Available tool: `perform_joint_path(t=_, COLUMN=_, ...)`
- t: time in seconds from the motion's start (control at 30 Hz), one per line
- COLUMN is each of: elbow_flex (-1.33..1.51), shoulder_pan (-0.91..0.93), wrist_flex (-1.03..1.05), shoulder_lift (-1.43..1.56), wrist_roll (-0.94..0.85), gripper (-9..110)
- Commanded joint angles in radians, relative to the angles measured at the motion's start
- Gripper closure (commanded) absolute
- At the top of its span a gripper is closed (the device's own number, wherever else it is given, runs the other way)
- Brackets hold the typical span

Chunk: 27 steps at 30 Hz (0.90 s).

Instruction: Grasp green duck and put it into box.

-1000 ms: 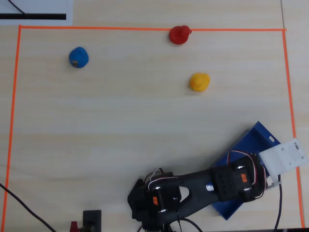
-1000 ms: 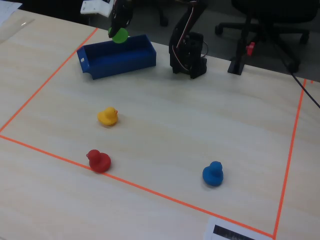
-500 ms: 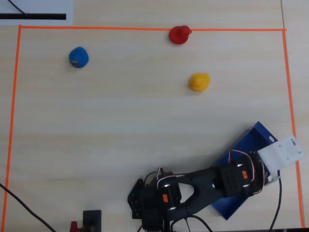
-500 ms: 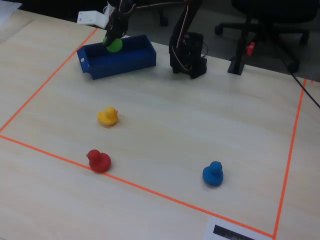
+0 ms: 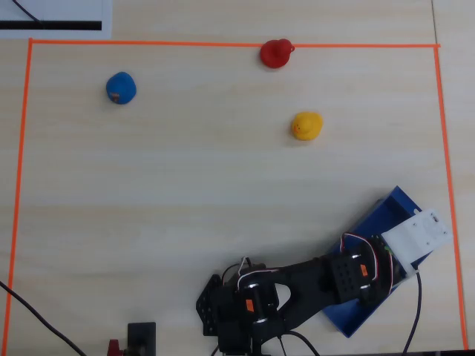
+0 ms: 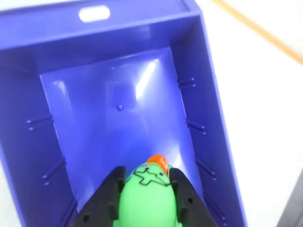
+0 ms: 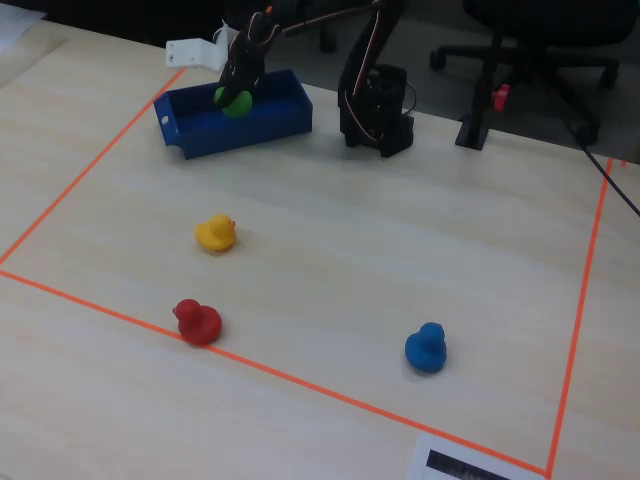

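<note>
Gripper (image 6: 147, 187) clamped on green duck (image 6: 146, 198), hanging low inside box (image 6: 208, 118) (placing step, nearly done). Next, by judgement: open jaws, release, lift clear.

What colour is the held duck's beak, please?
Orange-red, clearest in the wrist view on the green duck.

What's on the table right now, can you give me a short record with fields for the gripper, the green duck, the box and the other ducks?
gripper: shut on the green duck, lowered over the box
green duck: held between the fingers, orange beak pointing into the box
box: blue, nothing seen lying in it in the wrist view, near the arm's base
yellow duck: on the table, inside the orange tape border
red duck: sitting on the tape line
blue duck: on the table, inside the border
</note>
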Motion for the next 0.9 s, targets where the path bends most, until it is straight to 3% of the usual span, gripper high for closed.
perform_joint_path(t=0.0, elbow_flex=-0.041, shoulder_pan=-0.014, wrist_flex=0.025, shoulder_lift=0.057, wrist_roll=0.034, gripper=86)
perform_joint_path(t=0.37, elbow_flex=-0.239, shoulder_pan=-0.160, wrist_flex=0.225, shoulder_lift=0.161, wrist_roll=0.252, gripper=85)
perform_joint_path(t=0.5, elbow_flex=-0.281, shoulder_pan=-0.403, wrist_flex=0.319, shoulder_lift=0.272, wrist_roll=0.337, gripper=87)
perform_joint_path(t=0.63, elbow_flex=-0.241, shoulder_pan=-0.756, wrist_flex=0.413, shoulder_lift=0.419, wrist_roll=0.362, gripper=96)
perform_joint_path(t=0.67, elbow_flex=-0.218, shoulder_pan=-0.847, wrist_flex=0.440, shoulder_lift=0.453, wrist_roll=0.357, gripper=101)
perform_joint_path(t=0.87, elbow_flex=0.069, shoulder_pan=-1.189, wrist_flex=0.575, shoulder_lift=0.670, wrist_roll=0.345, gripper=101)
